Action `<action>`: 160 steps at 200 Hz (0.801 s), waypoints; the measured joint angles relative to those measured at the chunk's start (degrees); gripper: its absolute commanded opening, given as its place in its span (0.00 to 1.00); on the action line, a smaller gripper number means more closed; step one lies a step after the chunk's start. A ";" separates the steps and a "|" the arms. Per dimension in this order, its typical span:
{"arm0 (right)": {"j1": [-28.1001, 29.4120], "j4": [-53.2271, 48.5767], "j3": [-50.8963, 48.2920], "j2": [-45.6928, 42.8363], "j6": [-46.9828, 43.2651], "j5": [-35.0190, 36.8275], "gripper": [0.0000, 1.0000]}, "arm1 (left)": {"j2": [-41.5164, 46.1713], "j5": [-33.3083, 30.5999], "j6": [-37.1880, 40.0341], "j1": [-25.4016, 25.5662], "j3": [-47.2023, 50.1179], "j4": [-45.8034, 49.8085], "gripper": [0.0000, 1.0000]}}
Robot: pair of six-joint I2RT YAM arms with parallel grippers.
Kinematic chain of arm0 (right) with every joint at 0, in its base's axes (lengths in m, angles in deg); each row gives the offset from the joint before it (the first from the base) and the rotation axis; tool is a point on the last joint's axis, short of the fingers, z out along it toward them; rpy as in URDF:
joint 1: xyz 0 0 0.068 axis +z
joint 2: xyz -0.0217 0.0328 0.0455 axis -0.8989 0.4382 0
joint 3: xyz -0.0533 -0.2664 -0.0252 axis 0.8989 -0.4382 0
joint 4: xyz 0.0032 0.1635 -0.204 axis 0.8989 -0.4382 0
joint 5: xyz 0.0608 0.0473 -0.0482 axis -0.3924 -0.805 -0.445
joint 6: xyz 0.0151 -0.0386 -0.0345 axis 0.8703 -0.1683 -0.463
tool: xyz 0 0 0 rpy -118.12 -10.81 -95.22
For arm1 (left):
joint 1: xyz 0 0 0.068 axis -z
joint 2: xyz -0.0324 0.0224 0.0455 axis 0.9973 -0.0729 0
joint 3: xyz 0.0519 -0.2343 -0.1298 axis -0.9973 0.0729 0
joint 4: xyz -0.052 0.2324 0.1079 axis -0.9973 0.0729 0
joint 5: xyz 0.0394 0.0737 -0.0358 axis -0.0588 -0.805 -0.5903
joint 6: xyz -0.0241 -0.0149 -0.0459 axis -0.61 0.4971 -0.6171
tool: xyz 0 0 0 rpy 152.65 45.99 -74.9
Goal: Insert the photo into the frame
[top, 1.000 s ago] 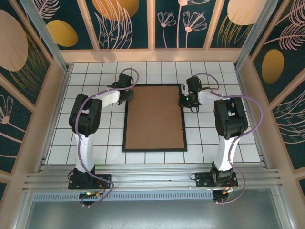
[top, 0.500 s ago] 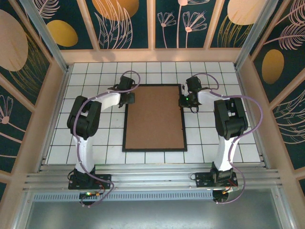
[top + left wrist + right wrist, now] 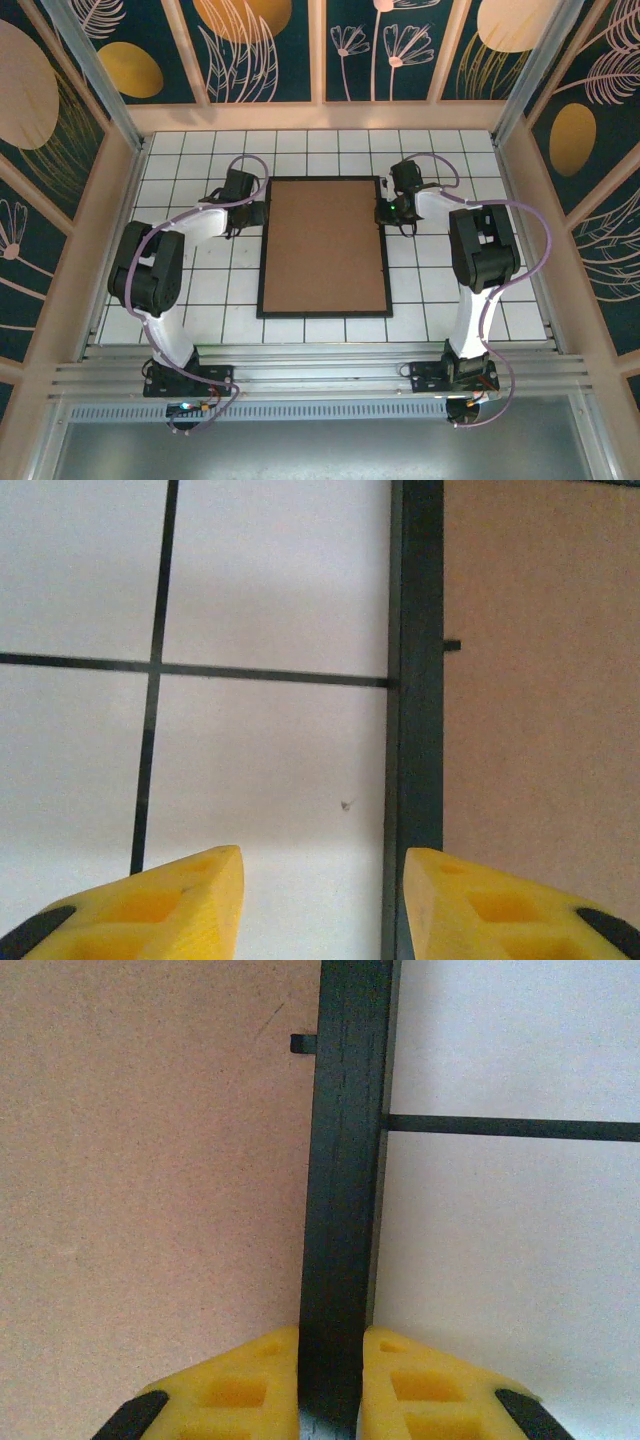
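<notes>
The black frame (image 3: pixel 262 250) lies flat on the tiled table, its back up, with a brown backing board (image 3: pixel 325 245) in it. The photo is hidden. My left gripper (image 3: pixel 250 213) hovers open at the frame's upper left side. In the left wrist view that gripper (image 3: pixel 322 900) has bare tile between its yellow fingers (image 3: pixel 180 905), and the right finger reaches over the frame's moulding (image 3: pixel 420 680). My right gripper (image 3: pixel 386 212) is at the upper right side. The right wrist view has it (image 3: pixel 330 1380) shut on the frame's moulding (image 3: pixel 345 1160), one finger on the board (image 3: pixel 150 1180).
White tiles (image 3: pixel 210 290) with dark grout run round the frame on all sides. Wooden walls (image 3: pixel 120 200) close in the table at left, right and back. A small black retaining tab (image 3: pixel 302 1043) pokes from the moulding over the board; another tab (image 3: pixel 452 645) sits on the left side.
My left arm has swung out to the left, carrying its gripper from over the frame's left edge towards the tiles. The right gripper and the frame have not moved.
</notes>
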 measured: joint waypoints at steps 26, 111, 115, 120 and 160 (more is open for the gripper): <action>0.00 0.00 0.00 0.00 0.00 0.00 0.18 | 0.00 3.13 -0.31 0.13 1.14 -0.09 0.43; 0.00 0.00 0.00 0.00 -0.02 0.00 0.17 | 1.36 5.99 -1.03 0.22 5.35 0.72 0.36; 0.00 0.00 0.00 0.00 -0.02 0.00 0.17 | 1.46 6.21 -1.05 0.22 5.51 0.70 0.36; 0.00 0.00 0.00 0.00 -0.02 0.00 0.17 | 1.62 6.45 -1.07 0.22 5.70 0.66 0.36; 0.00 0.00 0.00 0.00 -0.02 0.00 0.17 | 2.80 8.41 -1.51 0.22 6.97 0.55 0.36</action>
